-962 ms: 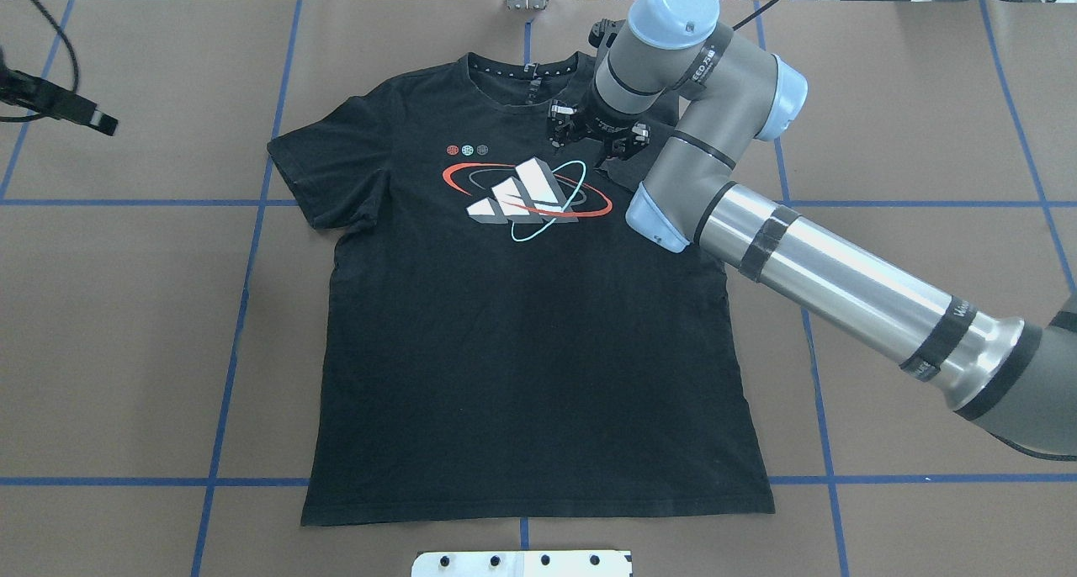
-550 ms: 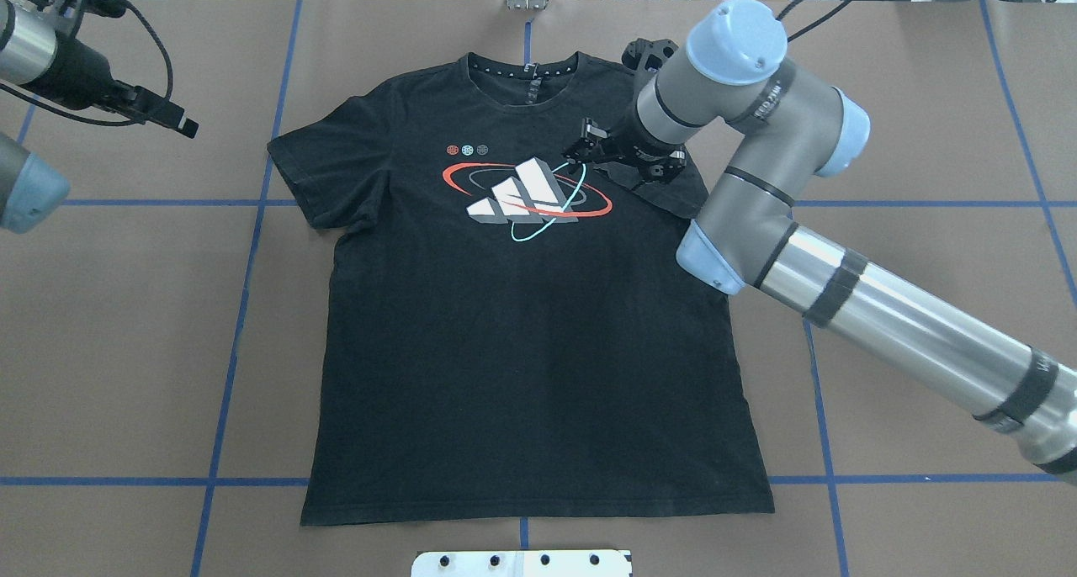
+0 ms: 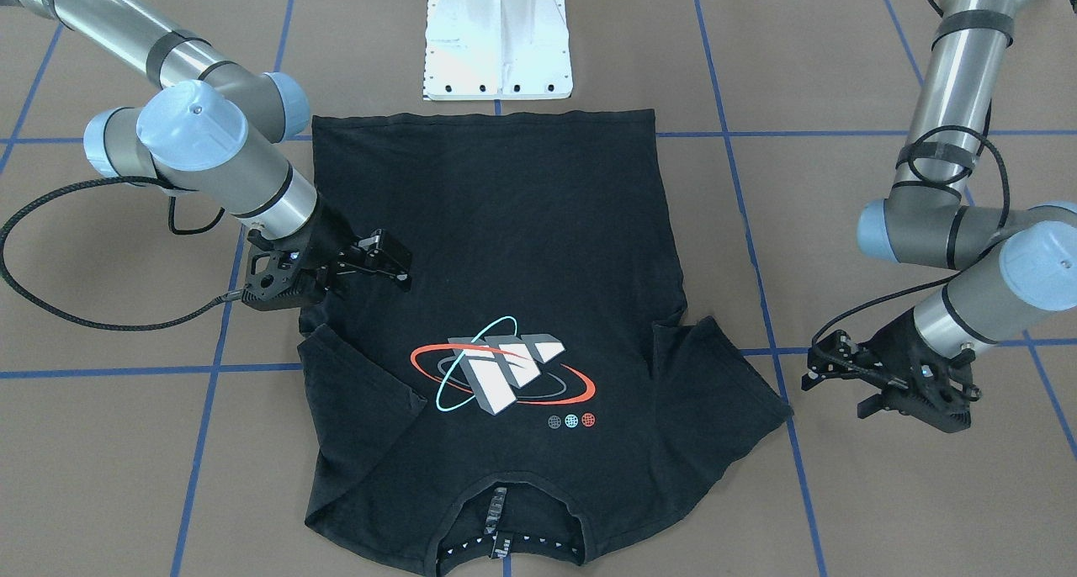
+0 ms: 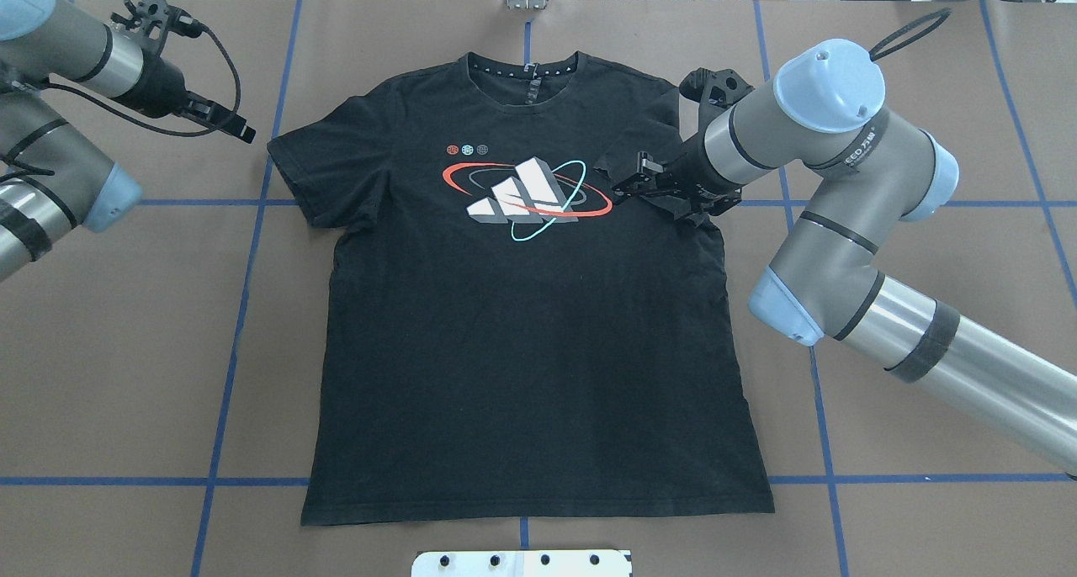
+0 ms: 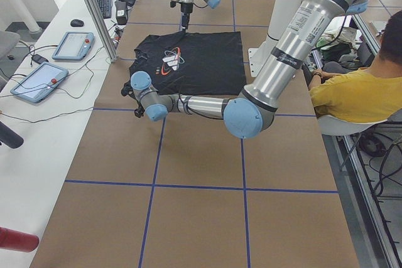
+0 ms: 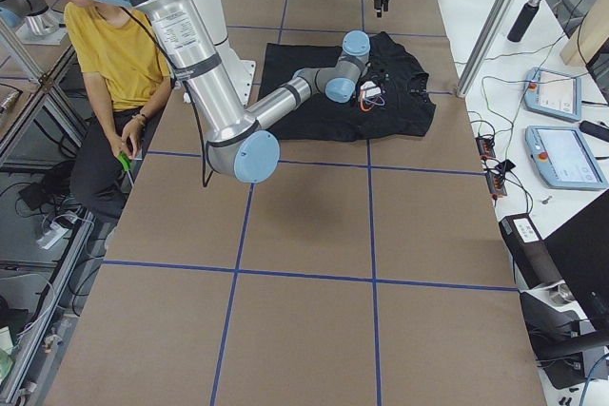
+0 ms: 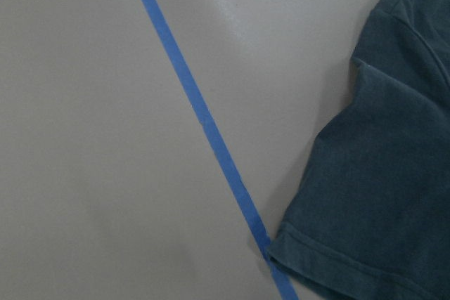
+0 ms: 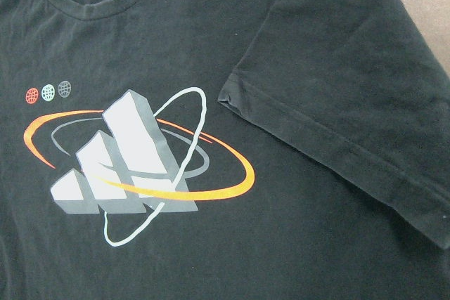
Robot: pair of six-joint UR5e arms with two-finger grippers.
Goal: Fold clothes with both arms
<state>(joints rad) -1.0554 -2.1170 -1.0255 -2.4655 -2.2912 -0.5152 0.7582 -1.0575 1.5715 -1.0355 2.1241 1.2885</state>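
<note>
The black T-shirt [image 4: 522, 350] lies flat and face up on the brown table, collar at the far edge and print [image 4: 526, 190] showing. The sleeve on my right side [image 8: 337, 89] is folded inward over the chest beside the print. My right gripper [image 4: 627, 186] hovers open just above that folded sleeve with nothing between its fingers; it also shows from the front [image 3: 395, 262]. The other sleeve [image 4: 307, 173] lies spread out flat. My left gripper [image 4: 244, 131] hangs open and empty over bare table, just outside that sleeve's edge [image 7: 330, 272].
The white pedestal base [image 3: 496, 47] stands at the near hem. Blue tape lines [image 4: 244, 308] cross the table. A seated person in a yellow shirt [image 5: 352, 92] is beside the robot. Tablets and cables [image 5: 44, 80] lie on a side table beyond the collar end.
My right gripper has drawn back from near the collar, rightward and toward me, leaving the sleeve folded on the chest. My left arm has swung in from the left edge toward the flat sleeve.
</note>
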